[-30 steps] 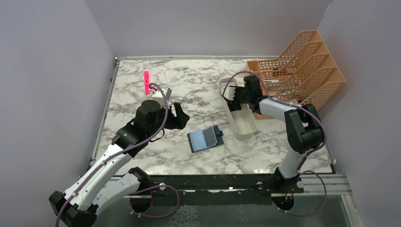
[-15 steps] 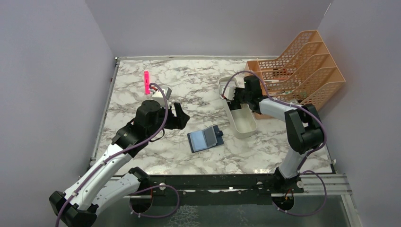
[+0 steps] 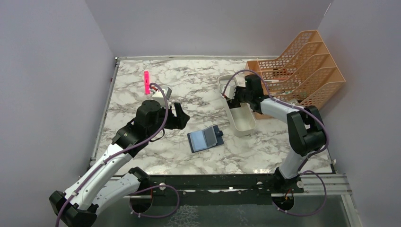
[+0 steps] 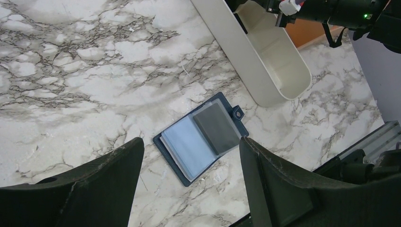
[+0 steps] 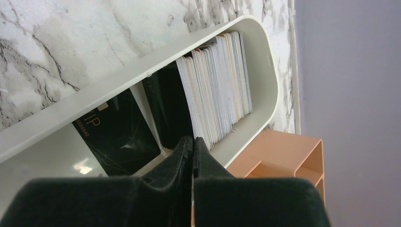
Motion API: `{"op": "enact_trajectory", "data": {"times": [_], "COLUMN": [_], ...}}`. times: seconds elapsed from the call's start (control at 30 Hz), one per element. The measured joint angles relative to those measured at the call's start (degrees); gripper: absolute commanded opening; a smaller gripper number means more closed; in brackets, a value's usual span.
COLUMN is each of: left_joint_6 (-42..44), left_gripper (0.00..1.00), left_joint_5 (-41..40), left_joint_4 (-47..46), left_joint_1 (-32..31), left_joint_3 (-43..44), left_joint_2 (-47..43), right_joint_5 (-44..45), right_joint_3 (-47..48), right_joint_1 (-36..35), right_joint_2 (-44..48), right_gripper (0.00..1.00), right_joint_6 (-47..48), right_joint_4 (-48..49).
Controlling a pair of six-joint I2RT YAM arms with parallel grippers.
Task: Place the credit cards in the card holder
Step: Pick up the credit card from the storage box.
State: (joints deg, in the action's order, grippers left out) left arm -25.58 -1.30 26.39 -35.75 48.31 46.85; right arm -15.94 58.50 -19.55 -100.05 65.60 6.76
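The card holder [image 3: 205, 138] lies open on the marble table, navy outside and pale blue inside. In the left wrist view [image 4: 187, 146] an empty clear sleeve shows grey in its right half. My left gripper [image 4: 189, 179] is open and empty, hovering above the holder; in the top view [image 3: 182, 117] it is to the holder's left. My right gripper [image 3: 234, 96] reaches into the far end of the long white tray [image 3: 249, 126]. Its fingers [image 5: 193, 146] are shut on the edge of an upright black credit card [image 5: 168, 106], next to a stack of pale cards [image 5: 217, 80].
An orange mesh file rack [image 3: 302, 66] stands to the right of the tray, behind the right arm. A pink marker [image 3: 146, 82] lies at the back left. A black face with gold lettering [image 5: 118, 135] shows inside the tray [image 5: 260, 118], left of the held card.
The right gripper has shifted slightly inside the tray, and the tray's near end has moved a little toward the back. The left arm and the card holder have not moved.
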Motion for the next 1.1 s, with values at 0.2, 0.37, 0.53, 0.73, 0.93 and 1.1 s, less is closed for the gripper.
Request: {"op": "enact_trajectory", "data": {"times": [0.2, 0.37, 0.53, 0.73, 0.93, 1.1], "left_joint_6": [0.02, 0.07, 0.11, 0.11, -0.02, -1.49], "left_gripper": [0.77, 0.77, 0.77, 0.77, 0.76, 0.74], "left_joint_5": [0.0, 0.0, 0.0, 0.0, 0.0, 0.02], "left_joint_4": [0.0, 0.0, 0.0, 0.0, 0.0, -0.09], "left_joint_1": [0.0, 0.0, 0.0, 0.04, 0.07, 0.07], "left_joint_3": [0.0, 0.0, 0.0, -0.02, -0.04, -1.22], "left_joint_2": [0.0, 0.13, 0.33, 0.85, 1.09, 1.75], "right_joint_5": [0.0, -0.46, -1.42, -2.89, -6.58, -10.86], "right_joint_3": [0.11, 0.17, 0.17, -0.09, -1.36, -4.76], "right_joint_1": [0.0, 0.0, 0.0, 0.0, 0.0, 0.0], "right_joint_2": [1.64, 4.0, 7.78, 12.81, 18.1, 25.53], "right_gripper": [0.03, 0.01, 0.01, 0.01, 0.01, 0.01], "right_joint_6": [-0.04, -0.5, -1.77, -4.7, -15.67, -32.61], "right_joint_4": [-0.5, -3.06, -5.62, -7.04, -7.87, -4.26]}}
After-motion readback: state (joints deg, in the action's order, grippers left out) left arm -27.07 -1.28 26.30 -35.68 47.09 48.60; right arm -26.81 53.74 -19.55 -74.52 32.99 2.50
